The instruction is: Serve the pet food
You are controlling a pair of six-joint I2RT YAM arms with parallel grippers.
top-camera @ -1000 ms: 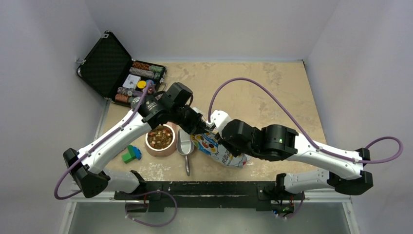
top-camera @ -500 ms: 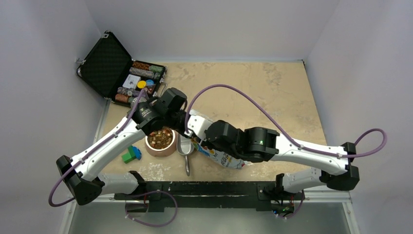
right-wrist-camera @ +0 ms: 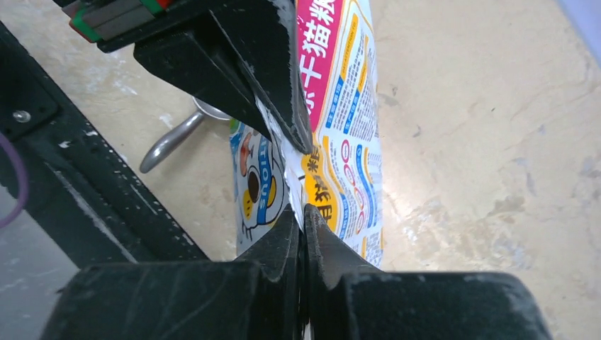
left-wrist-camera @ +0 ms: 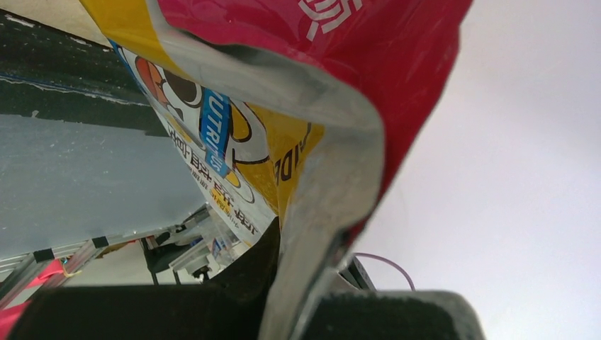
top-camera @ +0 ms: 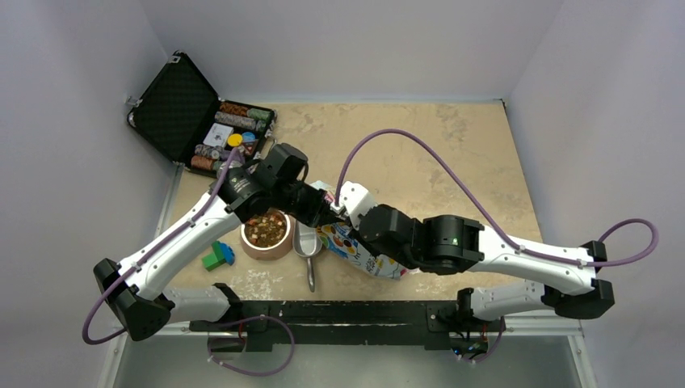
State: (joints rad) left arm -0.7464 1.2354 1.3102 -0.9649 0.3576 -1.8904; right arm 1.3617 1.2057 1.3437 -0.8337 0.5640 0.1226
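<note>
Pet food bag (right-wrist-camera: 344, 106), right wrist view: pink-red panel w/ white Chinese chars, "干猫粮" legible, top cut off by frame edge. Blue band next to cartoon face reads "TIOUS"; start of word lost in the fold. Yellow patch below has dark chars, can't make out. Small blue print on white panel: too small to read.

Left wrist view, same bag (left-wrist-camera: 234, 134): blue band "UTRI", yellow area "AID" partly creased. Rows of small black chars under it, illegible. White strokes on red at top, cut off.

Top view (top-camera: 367, 257): print too small.
</note>
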